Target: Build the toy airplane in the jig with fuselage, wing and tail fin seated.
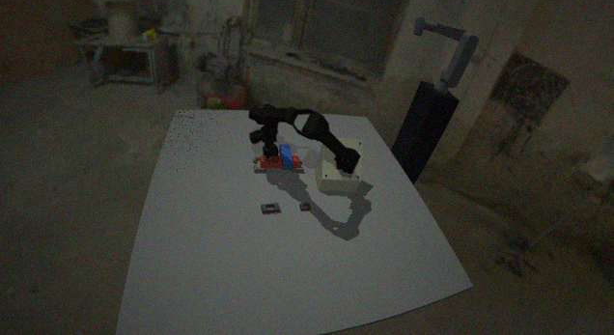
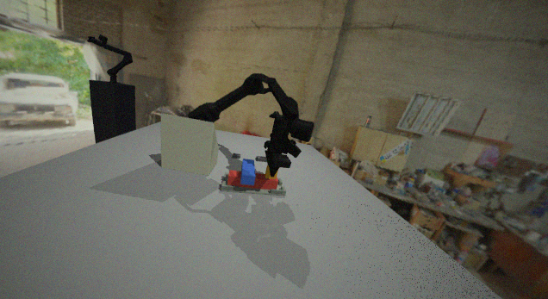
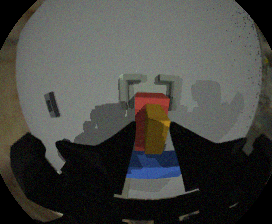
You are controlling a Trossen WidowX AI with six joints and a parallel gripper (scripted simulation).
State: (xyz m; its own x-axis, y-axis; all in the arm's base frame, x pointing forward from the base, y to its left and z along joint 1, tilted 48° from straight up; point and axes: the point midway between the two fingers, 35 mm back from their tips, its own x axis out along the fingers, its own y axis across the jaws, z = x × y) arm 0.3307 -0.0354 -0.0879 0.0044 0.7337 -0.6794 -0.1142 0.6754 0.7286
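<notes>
The yellow tail fin (image 2: 268,171) (image 3: 156,129) stood between the jaws (image 2: 272,175), which were partly spread, with visible gaps beside it. Beneath them lay the red fuselage (image 1: 271,162) (image 2: 264,180) (image 3: 143,97) in the grey cradle (image 1: 278,171) (image 2: 254,190) (image 3: 124,90), the blue wing (image 1: 286,156) (image 2: 248,171) (image 3: 154,166) across it near them. Farther out, two dark blocks sat on the counter (image 1: 217,260) (image 2: 129,240) (image 3: 87,45). No lettering was readable on these parts.

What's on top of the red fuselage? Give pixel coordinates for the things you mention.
The blue wing (image 1: 287,156) (image 2: 248,171) (image 3: 153,165) lies across it, with the yellow tail fin (image 2: 268,171) (image 3: 156,129) toward one end. Their tabs and the sockets are covered, so I can't confirm full seating.
</notes>
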